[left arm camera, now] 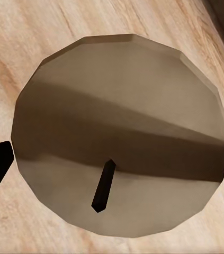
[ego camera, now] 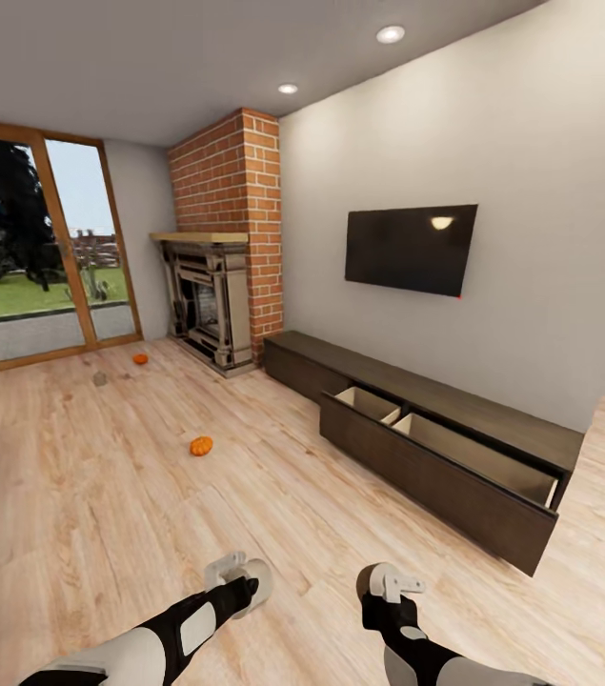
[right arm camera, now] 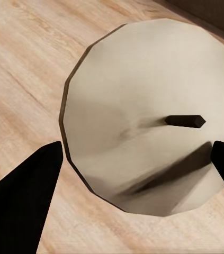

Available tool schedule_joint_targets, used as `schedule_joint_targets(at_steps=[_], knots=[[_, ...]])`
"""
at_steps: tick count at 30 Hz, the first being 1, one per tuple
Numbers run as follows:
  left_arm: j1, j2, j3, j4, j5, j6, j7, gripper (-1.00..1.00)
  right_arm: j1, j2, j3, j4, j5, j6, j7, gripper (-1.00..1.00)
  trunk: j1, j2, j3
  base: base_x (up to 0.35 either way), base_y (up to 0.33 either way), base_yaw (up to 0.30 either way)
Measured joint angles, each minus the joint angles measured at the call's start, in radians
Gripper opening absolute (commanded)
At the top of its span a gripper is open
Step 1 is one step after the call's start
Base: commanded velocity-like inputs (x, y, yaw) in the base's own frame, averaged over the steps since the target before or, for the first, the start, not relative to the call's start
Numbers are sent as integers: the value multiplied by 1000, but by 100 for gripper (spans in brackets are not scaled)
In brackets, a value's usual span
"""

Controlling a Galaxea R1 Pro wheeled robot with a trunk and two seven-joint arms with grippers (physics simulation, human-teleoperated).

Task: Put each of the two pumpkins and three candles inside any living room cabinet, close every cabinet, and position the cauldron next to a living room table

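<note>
Two orange pumpkins lie on the wood floor, one in the middle (ego camera: 201,445) and one near the fireplace (ego camera: 140,359). A small grey candle (ego camera: 100,378) sits on the floor by the glass door. The dark-brown cabinet (ego camera: 493,416) runs along the right wall, with one wide drawer (ego camera: 435,469) pulled open and its tan inside bare. My left gripper (ego camera: 237,575) is shut on a pale candle (left arm camera: 117,95), whose dark wick is visible. My right gripper (ego camera: 390,578) is shut on another candle (right arm camera: 138,95). Both hang low above the floor. The cauldron and the table are out of view.
A grey fireplace (ego camera: 209,300) stands against a red-brick chimney (ego camera: 231,181) at the back. A black TV (ego camera: 412,248) hangs on the wall above the cabinet. Tall glass doors (ego camera: 35,257) are at the far left. Wood-plank floor (ego camera: 102,495) stretches from me to the pumpkins.
</note>
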Motion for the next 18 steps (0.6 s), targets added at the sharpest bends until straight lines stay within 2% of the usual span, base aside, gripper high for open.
schedule_joint_targets(at_steps=[18], knots=[[0, 1, 0, 0, 0, 0, 0, -100, 0, 0, 0, 1, 0, 2, 0, -100, -69, 126, 28, 0, 0, -1]])
